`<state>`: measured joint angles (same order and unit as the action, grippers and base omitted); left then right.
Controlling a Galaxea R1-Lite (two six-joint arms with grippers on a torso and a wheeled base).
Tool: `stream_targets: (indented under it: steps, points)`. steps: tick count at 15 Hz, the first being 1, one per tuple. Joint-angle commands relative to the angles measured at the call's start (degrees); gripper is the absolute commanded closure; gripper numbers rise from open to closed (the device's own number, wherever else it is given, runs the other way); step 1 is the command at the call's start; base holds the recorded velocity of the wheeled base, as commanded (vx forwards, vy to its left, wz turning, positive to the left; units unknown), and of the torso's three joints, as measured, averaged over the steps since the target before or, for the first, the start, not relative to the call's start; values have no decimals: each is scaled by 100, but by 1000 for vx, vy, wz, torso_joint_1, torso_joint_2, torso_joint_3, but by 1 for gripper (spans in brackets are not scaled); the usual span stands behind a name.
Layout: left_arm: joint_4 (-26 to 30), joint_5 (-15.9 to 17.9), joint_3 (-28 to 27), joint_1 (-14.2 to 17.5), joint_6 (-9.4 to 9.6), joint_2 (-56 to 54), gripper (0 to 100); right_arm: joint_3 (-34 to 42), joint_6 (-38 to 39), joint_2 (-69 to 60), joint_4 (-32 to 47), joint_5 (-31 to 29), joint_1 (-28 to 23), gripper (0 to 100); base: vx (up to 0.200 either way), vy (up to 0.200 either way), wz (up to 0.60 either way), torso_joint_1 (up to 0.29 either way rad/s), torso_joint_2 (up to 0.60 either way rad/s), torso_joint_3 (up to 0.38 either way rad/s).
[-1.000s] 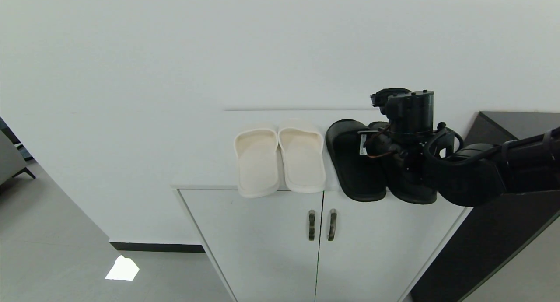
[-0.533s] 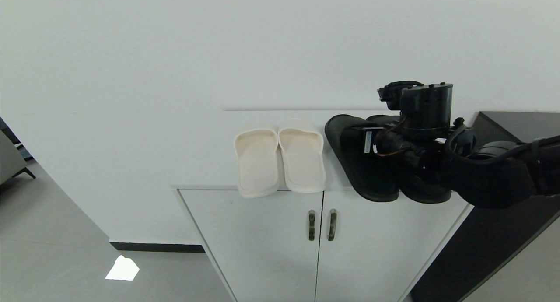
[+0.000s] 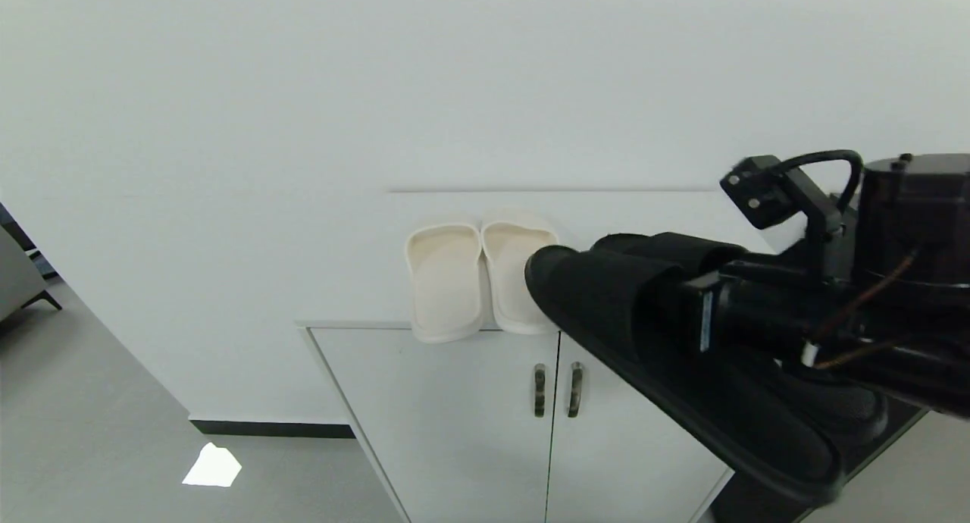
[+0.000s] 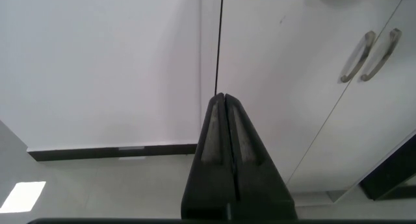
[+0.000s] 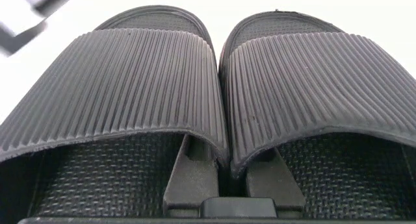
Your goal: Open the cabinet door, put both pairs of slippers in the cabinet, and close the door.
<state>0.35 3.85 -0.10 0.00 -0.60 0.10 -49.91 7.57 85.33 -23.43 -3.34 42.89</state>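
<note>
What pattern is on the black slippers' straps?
Fine parallel ribs across the black slippers' straps; clearest in the right wrist view.

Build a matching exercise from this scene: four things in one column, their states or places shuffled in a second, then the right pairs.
Column one:
1. black slippers
2. white slippers
3. cabinet doors
4. left gripper

Column two:
A. shut, holding nothing
B. closed, handles side by side
C. held in the air by the right gripper
D. lying on the cabinet top

Pairs: 1-C, 2-D, 3-B, 4-A.
</note>
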Motion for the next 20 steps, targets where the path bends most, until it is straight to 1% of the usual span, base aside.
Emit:
stream_targets:
  steps: [1,4,5,7,16,20]
  points:
    - [0,1,1,0,7,8,100,684,-1,-913,49,431,343,100,0,0,0,0,0,0]
    - [0,1,1,0,-2,8,100,1352,34,-1256,23,483,624,100,0,0,0,0,0,0]
    - [0,-7,1,0,7,8,100,1449,34,-1256,23,492,624,100,0,0,0,0,0,0]
    - [0,1,1,0,-2,8,100,1458,78,-1238,14,501,624,100,0,0,0,0,0,0]
    - [0,1,1,0,-11,8,100,1537,104,-1247,14,615,704,100,-200,0,0,1,3,3]
    - [0,1,1,0,-11,8,100,1748,87,-1247,-4,738,695,100,0,0,0,0,0,0]
